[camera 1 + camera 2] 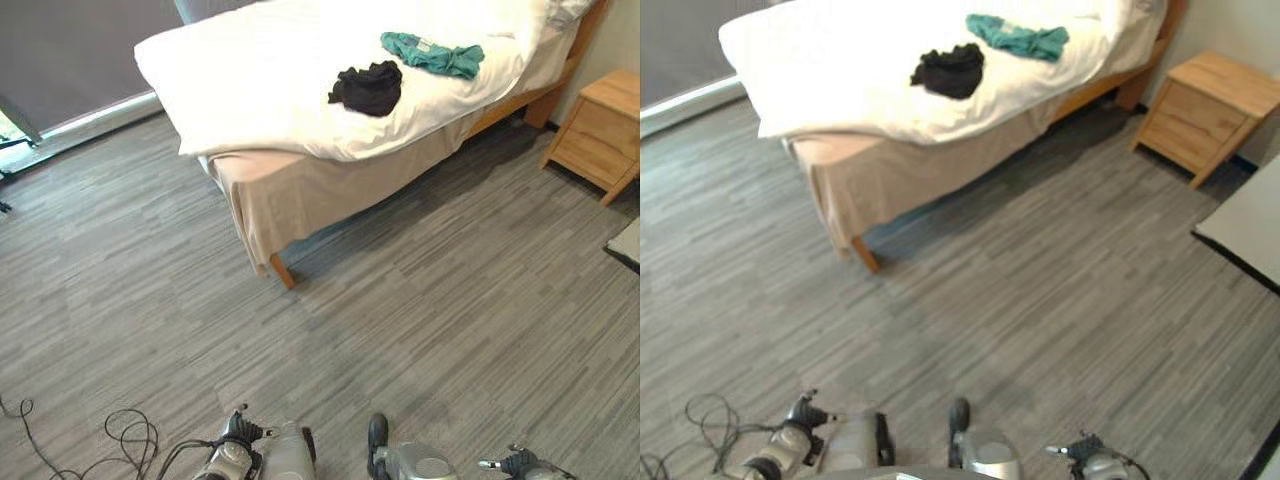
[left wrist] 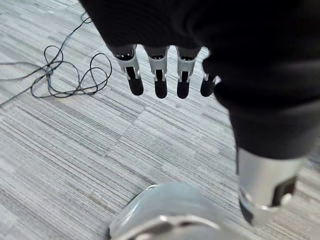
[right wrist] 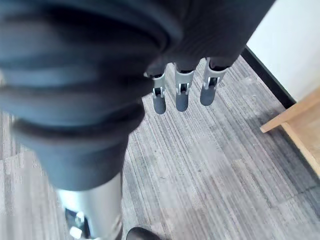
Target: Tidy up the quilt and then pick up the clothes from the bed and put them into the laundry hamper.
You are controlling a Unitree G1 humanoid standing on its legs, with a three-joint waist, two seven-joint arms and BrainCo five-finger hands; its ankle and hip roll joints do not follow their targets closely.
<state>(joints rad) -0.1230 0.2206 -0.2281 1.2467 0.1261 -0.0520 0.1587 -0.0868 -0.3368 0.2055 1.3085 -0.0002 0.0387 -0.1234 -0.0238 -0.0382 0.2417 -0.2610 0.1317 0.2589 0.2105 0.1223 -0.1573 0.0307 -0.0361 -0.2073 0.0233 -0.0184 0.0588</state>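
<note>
On the wood-framed bed [image 1: 500, 112] across the grey plank floor [image 1: 430, 300], a white quilt [image 1: 270, 80] lies spread with one corner hanging over the foot, and on it rest a crumpled black garment [image 1: 367, 88] and, near it toward the head of the bed, a teal garment [image 1: 432, 54]. The robot stands well apart from the bed, its left hand [image 2: 159, 75] and right hand [image 3: 181, 90] both hanging empty above the floor, fingers straight and relaxed. A light wooden nightstand [image 1: 600, 135] sits beside the bed. The step in hand appears to be the approach: it would do well to close in squarely on the bed's near side, so both hands can reach the quilt's edge and draw it even before lifting the clothes.
</note>
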